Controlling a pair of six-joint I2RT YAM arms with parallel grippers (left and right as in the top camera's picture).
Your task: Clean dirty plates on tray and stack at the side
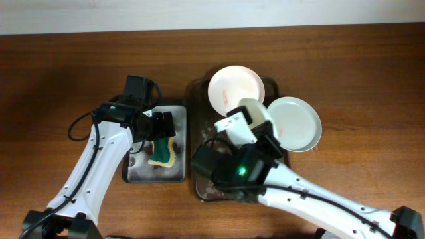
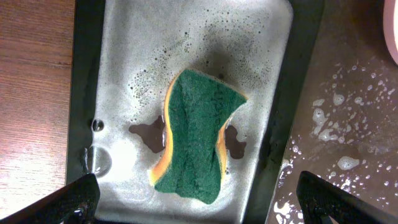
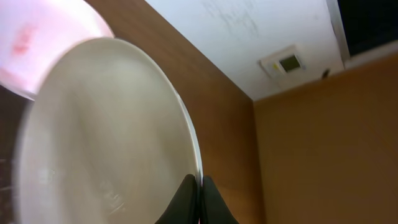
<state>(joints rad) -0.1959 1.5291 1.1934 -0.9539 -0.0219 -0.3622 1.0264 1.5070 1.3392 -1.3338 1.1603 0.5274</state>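
My right gripper is shut on the rim of a pale plate and holds it tilted over the right edge of the dark brown tray. In the right wrist view the fingers pinch that plate's edge. A white plate with reddish smears lies at the far end of the tray and also shows in the right wrist view. A third plate is in view, right of the tray. My left gripper is open and empty above a green and yellow sponge.
The sponge lies in soapy water in a small black grey-lined tray left of the brown tray. The brown tray's floor is wet with suds. Wooden table surrounds both trays, with a white wall behind.
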